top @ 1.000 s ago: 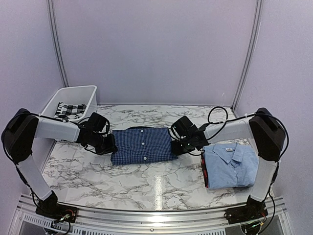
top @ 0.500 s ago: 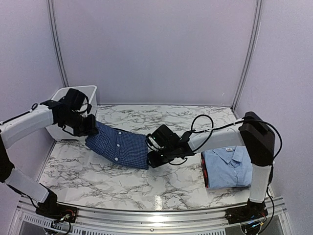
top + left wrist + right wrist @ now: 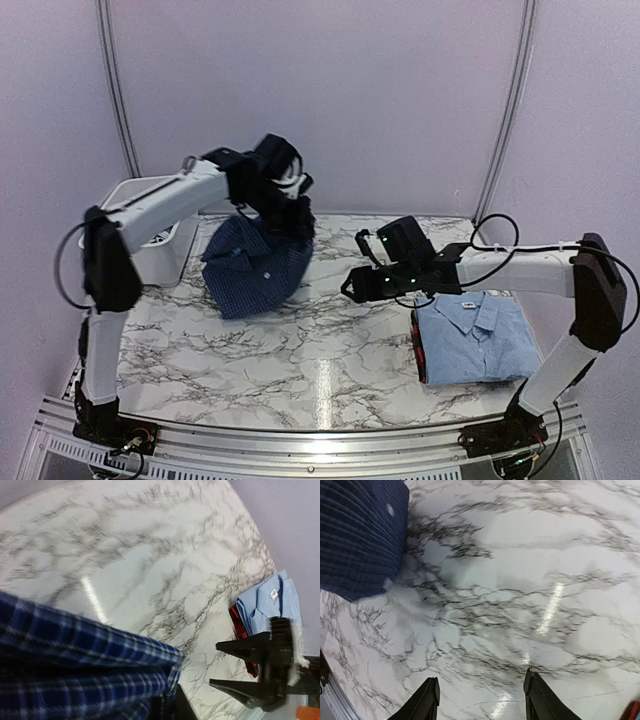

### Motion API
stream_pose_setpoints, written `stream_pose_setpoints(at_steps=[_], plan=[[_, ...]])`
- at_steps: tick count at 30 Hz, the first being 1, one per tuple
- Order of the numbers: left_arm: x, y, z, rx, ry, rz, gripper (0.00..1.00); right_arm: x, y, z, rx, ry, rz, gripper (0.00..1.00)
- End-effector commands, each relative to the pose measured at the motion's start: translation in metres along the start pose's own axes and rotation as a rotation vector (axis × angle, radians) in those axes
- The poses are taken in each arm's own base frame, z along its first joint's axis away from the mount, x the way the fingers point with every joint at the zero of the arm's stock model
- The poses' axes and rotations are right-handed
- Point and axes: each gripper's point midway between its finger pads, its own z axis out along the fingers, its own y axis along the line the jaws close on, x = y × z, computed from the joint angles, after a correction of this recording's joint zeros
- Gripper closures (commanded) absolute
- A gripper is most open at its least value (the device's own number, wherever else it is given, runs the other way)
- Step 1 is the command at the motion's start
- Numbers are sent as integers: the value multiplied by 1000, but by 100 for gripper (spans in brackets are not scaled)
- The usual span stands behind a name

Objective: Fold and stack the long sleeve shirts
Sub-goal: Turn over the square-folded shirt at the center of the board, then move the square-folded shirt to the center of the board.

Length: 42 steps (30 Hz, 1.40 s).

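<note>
The left gripper [image 3: 290, 218], clamped on the dark shirt [image 3: 255, 265] hanging bunched over the bench's [image 3: 320, 370] left rear, should land it square on the light shirt [image 3: 470, 340] at right, once the right gripper [image 3: 352, 290], spread wide and empty, clears aside.

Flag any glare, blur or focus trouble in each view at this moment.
Top external: left arm motion-blurred, lighting even, one glare streak on the marble table. Left wrist: soft overall, the dark blue shirt crowds the lens, out of focus. Right wrist: marble veins smeared, bright glare streaks, the shirt's check blurred into stripes.
</note>
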Motion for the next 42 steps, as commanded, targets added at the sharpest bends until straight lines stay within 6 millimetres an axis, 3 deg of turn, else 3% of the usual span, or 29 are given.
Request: stream_pose_setpoints(at_steps=[1, 3, 6, 10, 14, 19, 22, 23, 26, 31, 36, 42], plan=[[13, -39, 115, 127, 165, -10, 65, -5, -37, -30, 72, -53, 41, 45], [-1, -50, 136, 175, 126, -45, 55, -1, -51, -40, 113, -59, 56, 44], [-6, -56, 135, 157, 66, -34, 43, 3, -65, -44, 137, -63, 76, 43], [-23, -51, 95, 108, -50, -13, 36, 0, -72, -31, 163, -46, 76, 42], [-27, -33, 53, 23, -109, -14, 34, -9, -79, -9, 180, -33, 59, 43], [-7, 8, 9, -84, -167, -73, 30, -22, -103, 16, 205, -27, 59, 43], [21, 41, -5, -92, -180, -161, 30, -28, -111, 27, 209, -23, 51, 43], [43, 57, -2, -111, -151, -188, 30, -31, -112, 30, 207, -24, 48, 44], [80, 79, -2, -103, -120, -235, 32, -33, -115, 39, 204, -14, 44, 45], [126, 93, 10, -71, -72, -279, 37, -33, -119, 49, 202, 1, 41, 47], [148, 108, 30, -86, -48, -310, 38, -28, -121, 54, 200, 18, 46, 48], [151, 110, 61, -42, -37, -286, 36, -22, -123, 60, 198, 28, 51, 48]])
